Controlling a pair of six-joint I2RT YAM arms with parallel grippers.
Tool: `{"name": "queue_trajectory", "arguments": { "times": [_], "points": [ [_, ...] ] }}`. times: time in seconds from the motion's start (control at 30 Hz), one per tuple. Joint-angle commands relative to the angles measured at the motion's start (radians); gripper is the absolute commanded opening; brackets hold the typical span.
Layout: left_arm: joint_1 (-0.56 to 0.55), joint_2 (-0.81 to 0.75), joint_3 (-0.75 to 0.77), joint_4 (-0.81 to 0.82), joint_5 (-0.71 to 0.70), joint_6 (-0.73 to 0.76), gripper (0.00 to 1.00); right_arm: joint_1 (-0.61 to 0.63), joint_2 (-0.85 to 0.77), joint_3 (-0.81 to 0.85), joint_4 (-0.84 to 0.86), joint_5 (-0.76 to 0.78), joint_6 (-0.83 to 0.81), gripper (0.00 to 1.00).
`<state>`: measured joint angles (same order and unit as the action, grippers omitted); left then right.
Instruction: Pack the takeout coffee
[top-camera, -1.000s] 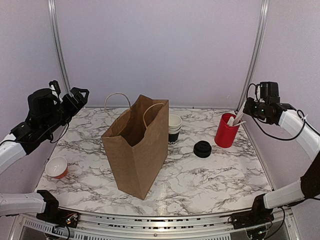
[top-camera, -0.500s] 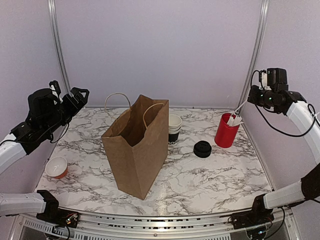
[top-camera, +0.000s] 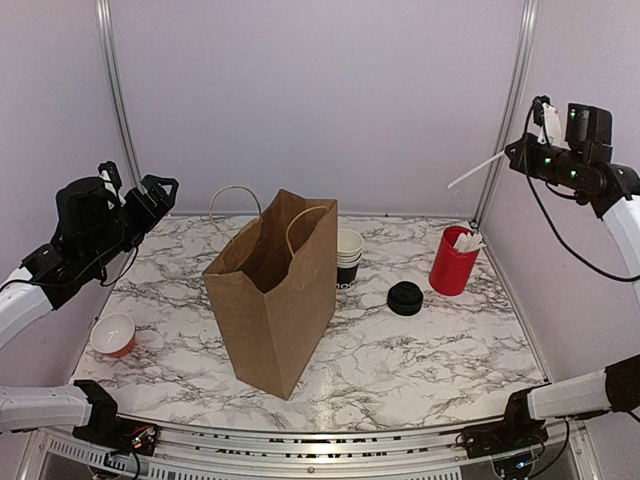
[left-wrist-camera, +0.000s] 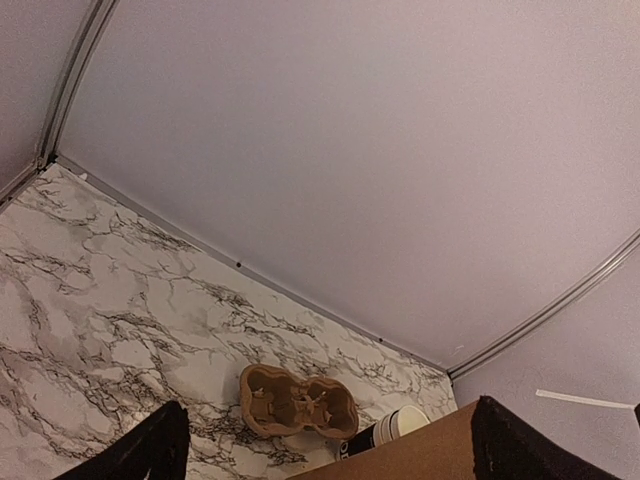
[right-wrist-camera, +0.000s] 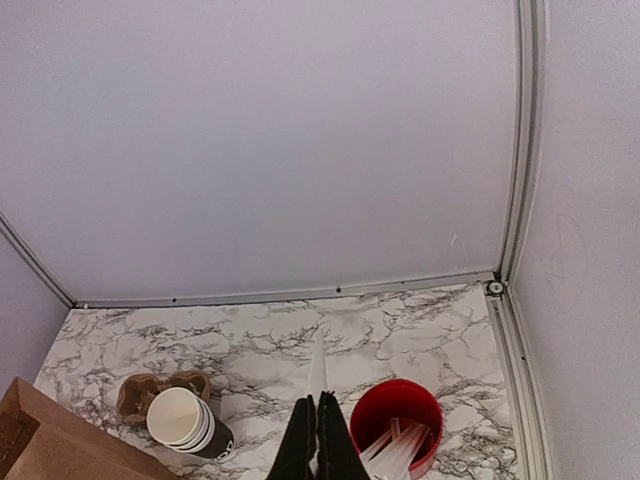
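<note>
The takeout coffee (top-camera: 405, 298), a low black cup with a round black lid, stands on the marble table right of the open brown paper bag (top-camera: 275, 290); it is out of both wrist views. My right gripper (top-camera: 515, 152) is high at the back right, above the red cup (top-camera: 453, 262), shut on a long white packet (top-camera: 475, 172). In the right wrist view the packet (right-wrist-camera: 317, 365) sticks out past the shut gripper (right-wrist-camera: 318, 430). My left gripper (top-camera: 140, 185) is open and empty, raised at the far left. In the left wrist view it (left-wrist-camera: 330, 455) looks over the bag's rim (left-wrist-camera: 440, 450).
A nested stack of lidless cups (top-camera: 349, 258) stands behind the bag, also in the right wrist view (right-wrist-camera: 185, 425). A brown cardboard cup carrier (left-wrist-camera: 297, 402) lies behind it. The red cup (right-wrist-camera: 397, 425) holds more white packets. A small red bowl (top-camera: 113, 335) sits at the near left.
My right gripper has risen up and to the right, drawing the white packet out of the red cup. The left arm has not moved.
</note>
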<state>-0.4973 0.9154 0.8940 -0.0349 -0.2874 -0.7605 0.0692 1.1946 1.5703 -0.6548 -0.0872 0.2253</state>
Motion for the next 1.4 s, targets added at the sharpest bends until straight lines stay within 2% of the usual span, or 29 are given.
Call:
{"name": "queue_trajectory", "arguments": {
  "times": [0.0, 0.2, 0.27, 0.47, 0.67, 0.83, 1.0, 1.3, 1.37],
  "points": [
    [0.004, -0.004, -0.012, 0.0, 0.007, -0.005, 0.99, 0.009, -0.027, 0.05, 0.048, -0.207, -0.014, 0.0],
    [0.004, -0.008, -0.014, 0.0, 0.005, -0.004, 0.99, 0.013, -0.004, 0.054, 0.177, -0.573, 0.06, 0.02],
    [0.004, -0.01, -0.015, -0.001, 0.006, -0.006, 0.99, 0.043, 0.018, 0.069, 0.202, -0.619, 0.085, 0.01],
    [0.004, -0.016, -0.023, -0.001, 0.005, -0.01, 0.99, 0.257, 0.144, 0.201, 0.12, -0.569, 0.016, 0.01],
    [0.004, -0.03, -0.027, -0.009, -0.002, -0.005, 0.99, 0.378, 0.265, 0.36, 0.055, -0.587, -0.031, 0.0],
    [0.004, -0.038, -0.03, -0.013, -0.006, -0.005, 0.99, 0.434, 0.358, 0.465, -0.08, -0.582, -0.101, 0.0],
    [0.003, -0.04, -0.032, -0.013, -0.006, -0.005, 0.99, 0.478, 0.396, 0.477, -0.171, -0.578, -0.152, 0.0],
    [0.004, -0.027, -0.025, -0.011, 0.004, -0.008, 0.99, 0.558, 0.449, 0.506, -0.23, -0.551, -0.186, 0.0],
    [0.003, -0.028, -0.024, -0.011, 0.004, -0.008, 0.99, 0.569, 0.463, 0.518, -0.24, -0.546, -0.192, 0.04]
  ]
}}
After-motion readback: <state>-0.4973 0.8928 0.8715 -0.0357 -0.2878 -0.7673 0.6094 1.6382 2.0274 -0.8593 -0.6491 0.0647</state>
